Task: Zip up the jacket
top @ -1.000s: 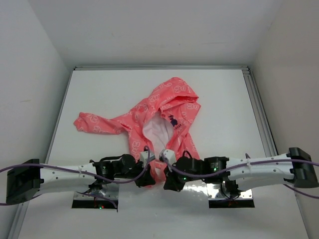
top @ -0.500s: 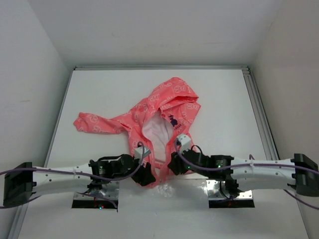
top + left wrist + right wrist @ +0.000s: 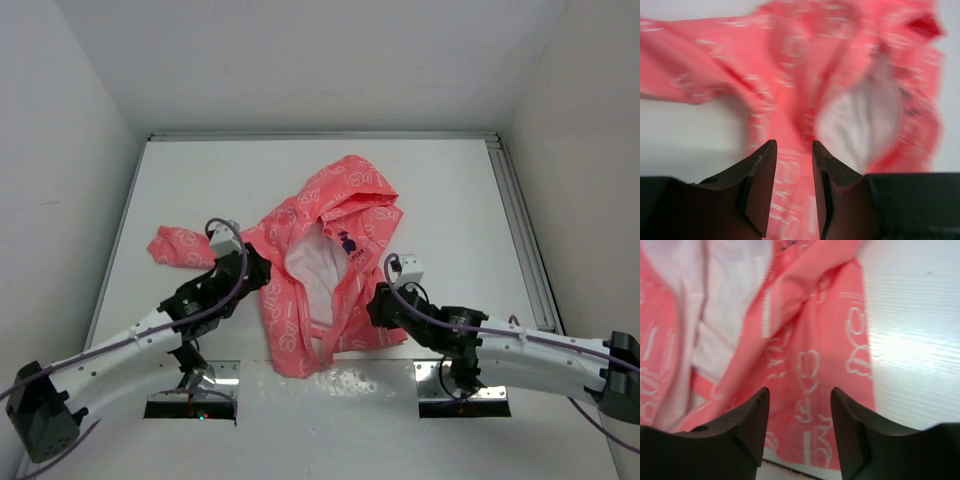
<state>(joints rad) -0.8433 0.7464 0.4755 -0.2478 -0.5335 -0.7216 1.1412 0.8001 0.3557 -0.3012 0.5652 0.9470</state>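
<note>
Jacket (image 3: 300, 300), coral-pink with pale print, lies unzipped mid-table (image 3: 450, 200) showing white lining, chest emblem (image 3: 346, 241) unreadable; left gripper (image 3: 794, 145) at its nine o'clock narrowly parted, right gripper (image 3: 799, 392) at four o'clock wider, both empty.

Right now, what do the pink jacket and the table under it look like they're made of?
Jacket: thin, soft matte fabric, likely a light synthetic; it creases and lies limp. Its lining: plain white cloth. Table: hard white board, perhaps laminate, slightly glossy; the right wrist view shows glare and fine grain lines.
</note>
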